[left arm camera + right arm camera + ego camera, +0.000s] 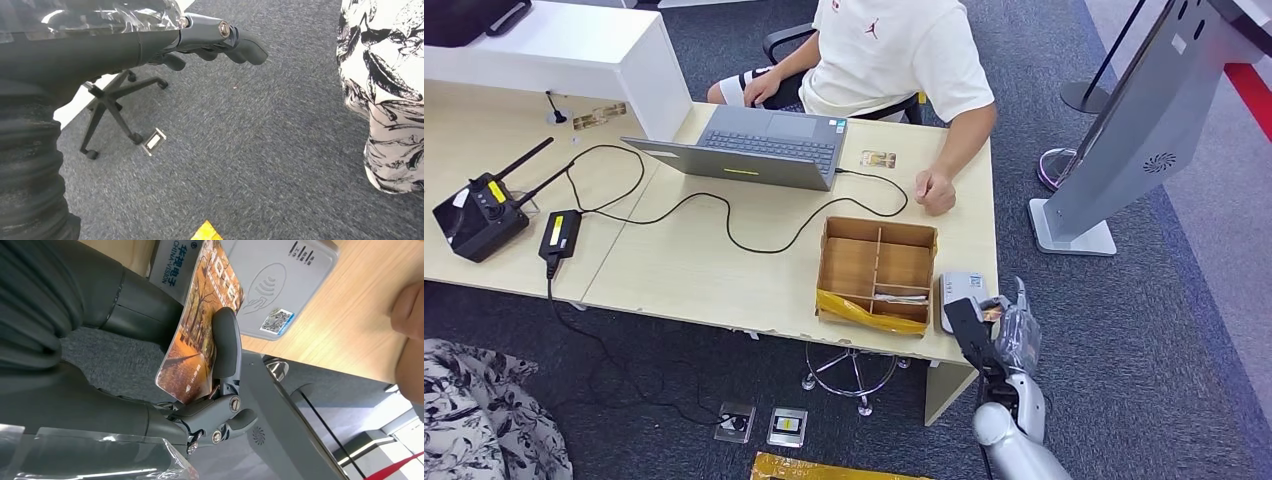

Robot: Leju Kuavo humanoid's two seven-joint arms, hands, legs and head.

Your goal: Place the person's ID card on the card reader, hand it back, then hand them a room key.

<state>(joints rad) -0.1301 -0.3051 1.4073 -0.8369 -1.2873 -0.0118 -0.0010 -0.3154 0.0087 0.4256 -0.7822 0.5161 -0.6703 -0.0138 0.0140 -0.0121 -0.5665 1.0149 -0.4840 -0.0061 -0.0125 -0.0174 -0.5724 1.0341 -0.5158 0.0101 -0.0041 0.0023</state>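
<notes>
At lower right of the head view, the right hand point(999, 325) pinched an orange card point(200, 325) between thumb and fingers, just beside the grey reader point(961, 293) at the desk point(724, 270) edge. Low over the carpet point(260, 150), the left hand point(210, 42) hung with fingers curled, holding nothing.

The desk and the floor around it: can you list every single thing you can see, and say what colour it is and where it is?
laptop: one, grey, desk middle.
wooden box: one, brown, divided, near desk edge.
card reader: one, white-grey, beside the box.
card: one, orange picture, in the right hand.
small card: one, gold-brown, by the laptop.
radio unit: one, black, desk's left end.
power adapter: one, black, beside it.
kiosk: one, grey, on the floor.
person: one, white shirt, seated.
right hand: holds the card.
left hand: over carpet.
</notes>
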